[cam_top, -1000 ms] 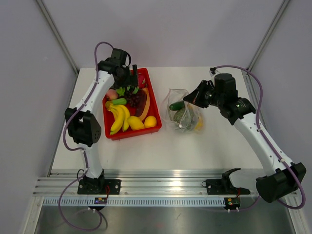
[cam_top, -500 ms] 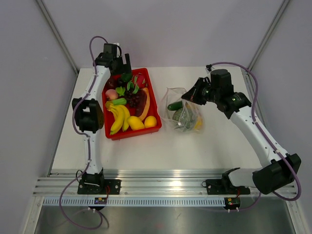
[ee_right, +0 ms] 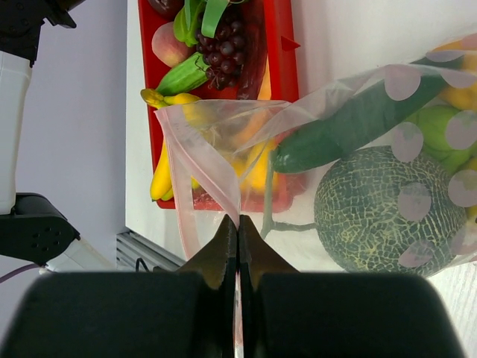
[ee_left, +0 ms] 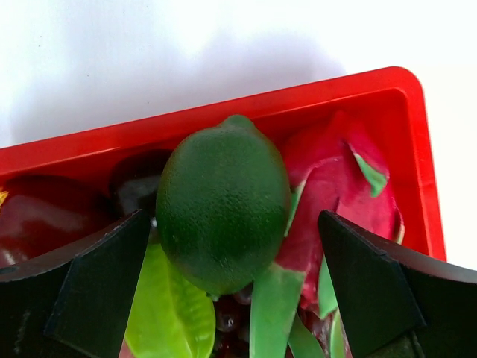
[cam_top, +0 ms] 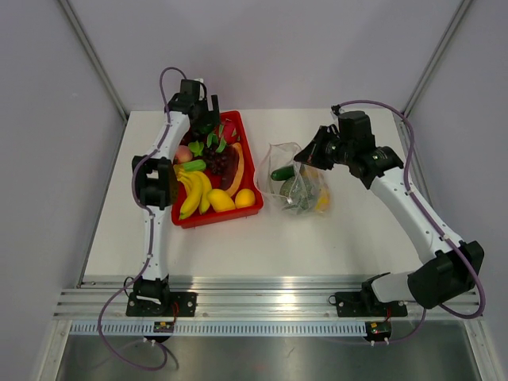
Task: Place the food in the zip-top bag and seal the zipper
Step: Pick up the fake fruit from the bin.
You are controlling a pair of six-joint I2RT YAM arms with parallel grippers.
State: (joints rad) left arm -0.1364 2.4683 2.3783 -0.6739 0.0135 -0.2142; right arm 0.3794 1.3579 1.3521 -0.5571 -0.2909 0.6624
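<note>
While the left gripper point(cam_top: 208, 119) hangs over the far end of the red tray point(cam_top: 252, 176), the top cam shows the right gripper point(cam_top: 306, 155) at the far-right edge of the bag point(cam_top: 298, 184). The bag lies on the table point(cam_top: 238, 254) just right of the tray, not touching it. It already holds a cucumber point(cam_top: 282, 172), a netted melon point(cam_top: 294, 191) & a yellow piece point(cam_top: 322, 203) at its right side. The tray is full w/ bananas point(cam_top: 193, 194), dark grapes point(cam_top: 216, 162), a yellow lemon-like fruit point(cam_top: 245, 198) etc.

Left wrist cam: jaws spread wide, one finger point(ee_left: 97, 291) at each lower corner, nothing gripped. Btwn them is a green lime point(ee_left: 223, 205), sitting by the tray's end wall atop green leaves point(ee_left: 175, 313). A pink-red dragon fruit point(ee_left: 339, 179) is to its right and a dark red fruit point(ee_left: 41, 216) to its left. The fingers don't touch the lime.

Right wrist cam: fingers point(ee_right: 220, 253) pressed together, clamped on the bag's mouth edge — the pink zipper strip point(ee_right: 195, 153) runs from the pinch up & left, w/ the mouth gaping open. Through the clear plastic the cucumber lies tilted above the melon, w/ greenish fruit behind at right. The tray & its bananas show beyond the bag.
</note>
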